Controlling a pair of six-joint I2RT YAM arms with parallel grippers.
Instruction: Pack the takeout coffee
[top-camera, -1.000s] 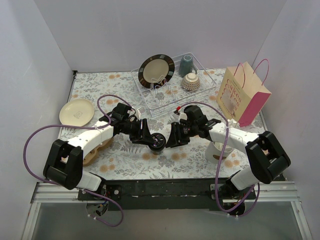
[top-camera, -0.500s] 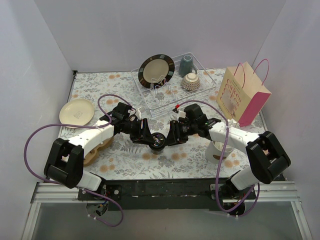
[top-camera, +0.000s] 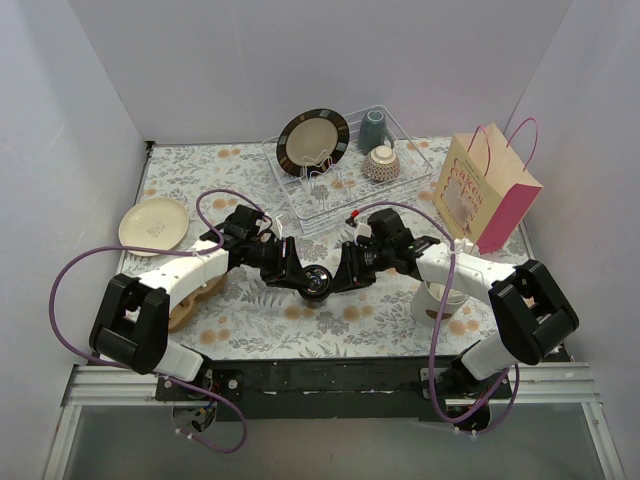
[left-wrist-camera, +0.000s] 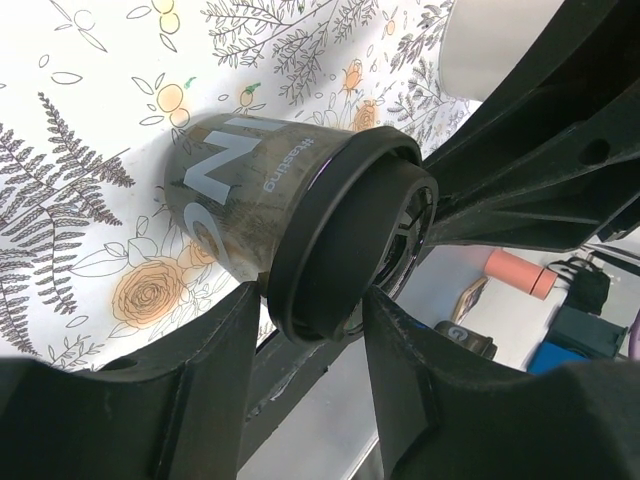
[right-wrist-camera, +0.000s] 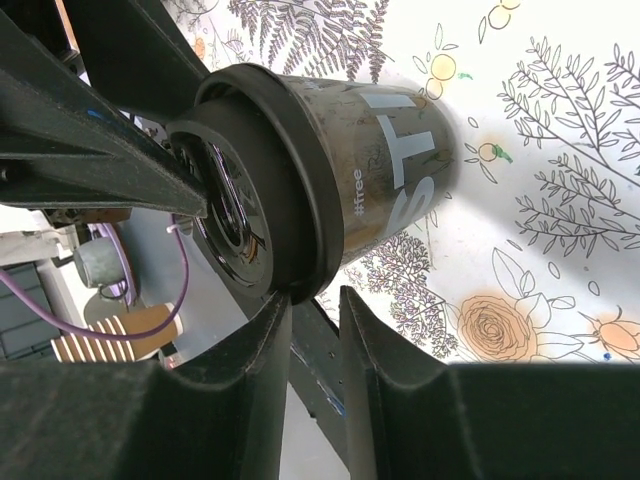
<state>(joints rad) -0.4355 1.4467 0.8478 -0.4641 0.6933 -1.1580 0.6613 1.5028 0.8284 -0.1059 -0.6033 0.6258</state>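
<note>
A see-through takeout coffee cup (top-camera: 318, 284) with a round black lid stands at the middle of the flowered tablecloth, its base on or just above the cloth. My left gripper (top-camera: 304, 279) is shut on it. In the left wrist view its fingers press both sides of the lid (left-wrist-camera: 350, 240), with the gripper (left-wrist-camera: 310, 300) above the cup (left-wrist-camera: 250, 190). My right gripper (top-camera: 336, 279) meets the cup from the right. In the right wrist view the gripper (right-wrist-camera: 315, 295) has narrow jaws; one fingertip (right-wrist-camera: 280, 310) touches the lid's rim (right-wrist-camera: 290, 200), and a gap still shows between the jaws.
A pink and cream paper bag (top-camera: 487, 190) stands open at the right. A clear dish rack (top-camera: 400, 190) at the back holds a plate, a grey-blue mug (top-camera: 372, 128) and a bowl. A white cup (top-camera: 437, 303) sits under the right arm; a cream plate (top-camera: 154, 224) lies left.
My right gripper has slid a little left up to the cup and its jaws have narrowed around the lid's rim. The left gripper and the cup have hardly moved.
</note>
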